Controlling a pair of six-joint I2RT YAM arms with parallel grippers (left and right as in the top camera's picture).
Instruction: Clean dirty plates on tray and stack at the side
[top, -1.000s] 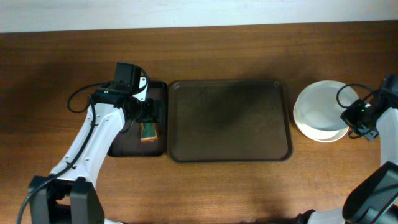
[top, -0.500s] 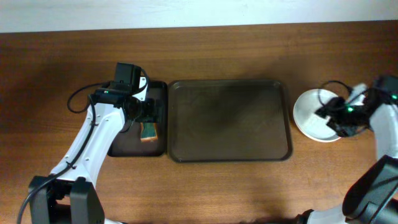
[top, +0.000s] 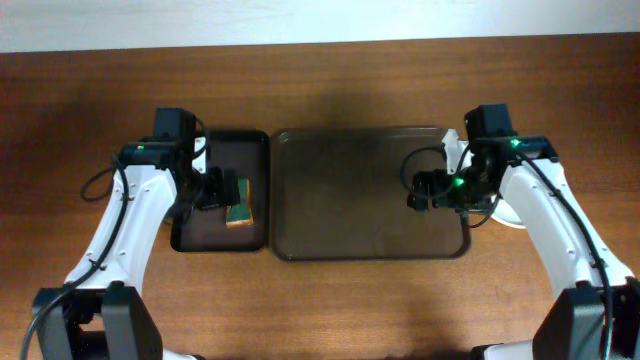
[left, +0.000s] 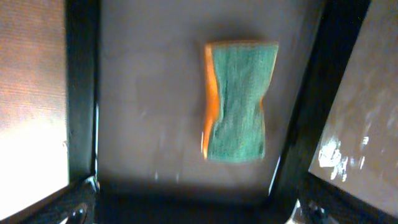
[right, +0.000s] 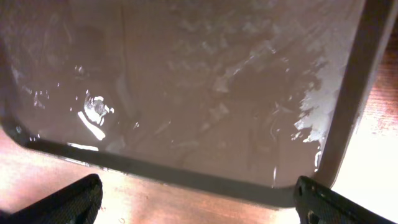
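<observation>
The dark brown tray (top: 370, 240) holds no plates; its bottom (right: 205, 81) shines wet in the right wrist view. My right gripper (top: 422, 192) (right: 200, 205) hangs open over the tray's right part, nothing between its fingertips (right: 68, 200). The plates (top: 505, 216) sit on the table right of the tray, only a white sliver showing behind my right arm. My left gripper (top: 222, 190) (left: 193, 213) stands open above the narrow black tray (top: 190, 240), just left of a green and orange sponge (top: 240, 206) (left: 238, 102) and apart from it.
The black tray (left: 81, 93) lies directly against the brown tray's left rim. Bare wooden table (top: 330, 300) runs all around both trays. Cables trail from both arms.
My right gripper opened, left the plates and swung left over the brown tray. My left arm shifted a little to the left, away from the sponge.
</observation>
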